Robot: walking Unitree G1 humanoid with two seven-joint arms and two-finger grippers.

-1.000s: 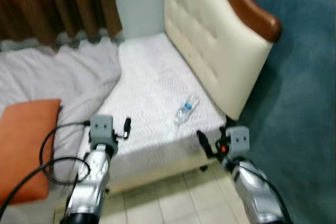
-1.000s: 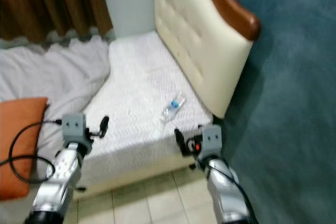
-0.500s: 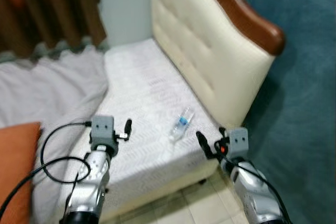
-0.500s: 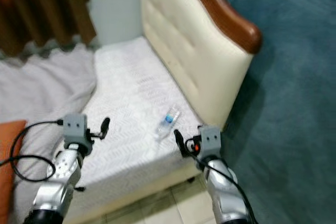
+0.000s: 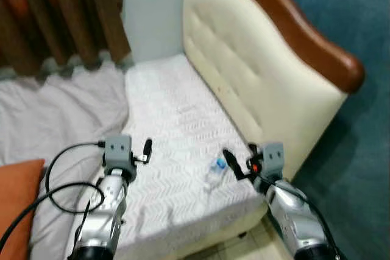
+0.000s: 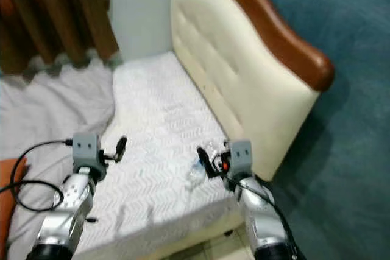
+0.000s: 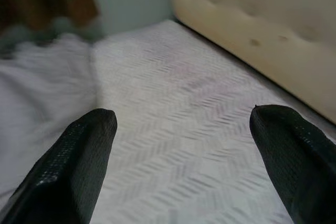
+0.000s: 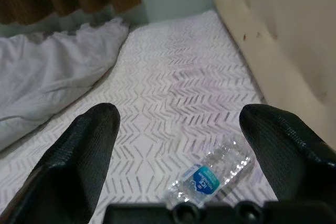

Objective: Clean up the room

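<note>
An orange cushion lay at the far left, cut off by the frame edge, beside a rumpled grey-white blanket whose folds hid whatever might have sat under them. Right of it, the left end effector hovered over the bare bed, its two black fingers spread wide with nothing between them. Further right, a small clear plastic bottle with a blue label lay on its side on the mattress, just ahead of and below the right end effector, between its parted, empty fingers as seen from the right wrist. The bottle looked light, thin-walled and probably crushable, smooth enough to slip and round enough to roll on the soft surface; a grasp across the middle of the body, around the label, seemed the safest hold, with modest squeeze. Its cap end was hard to make out, and whether it held any liquid could not be told. Right of that end effector rose the padded cream headboard with its brown wooden rim, and past it a blue-green wall; the head views were soft with blur.
</note>
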